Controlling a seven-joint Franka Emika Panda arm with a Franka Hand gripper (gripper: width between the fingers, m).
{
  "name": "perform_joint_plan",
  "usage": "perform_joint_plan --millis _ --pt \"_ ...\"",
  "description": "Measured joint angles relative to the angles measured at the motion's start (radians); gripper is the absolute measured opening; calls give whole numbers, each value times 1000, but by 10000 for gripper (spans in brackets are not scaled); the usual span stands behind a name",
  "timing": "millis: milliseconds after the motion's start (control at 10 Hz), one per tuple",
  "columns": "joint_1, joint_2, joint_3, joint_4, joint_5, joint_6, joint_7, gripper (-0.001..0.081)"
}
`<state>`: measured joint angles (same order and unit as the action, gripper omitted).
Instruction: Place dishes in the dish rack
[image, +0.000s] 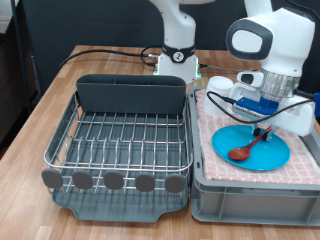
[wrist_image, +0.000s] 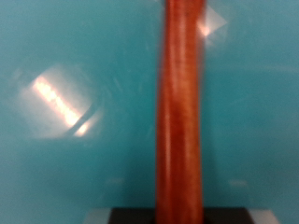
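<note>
Spoon (image: 249, 146) handle runs up-right from its bowl straight under our gripper (image: 266, 128) at the frame's right, over the plate (image: 272, 153); can't tell if it's clamped yet.

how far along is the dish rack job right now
Nothing is racked yet: the dish rack shows only bare wire. In hand: the gripper is down at the handle of the wooden spoon, which lies on the blue plate in the cloth-lined crate. Left: spoon, plate and mug.
</note>
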<state>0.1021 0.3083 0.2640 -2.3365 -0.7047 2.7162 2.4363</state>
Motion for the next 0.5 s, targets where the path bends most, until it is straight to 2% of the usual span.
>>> perform_joint_plan --millis 200,500 --pt "0 1 0 -2 -8 11 11 87" --pt "-21 -33 44 -1 107 -35 -80 87"
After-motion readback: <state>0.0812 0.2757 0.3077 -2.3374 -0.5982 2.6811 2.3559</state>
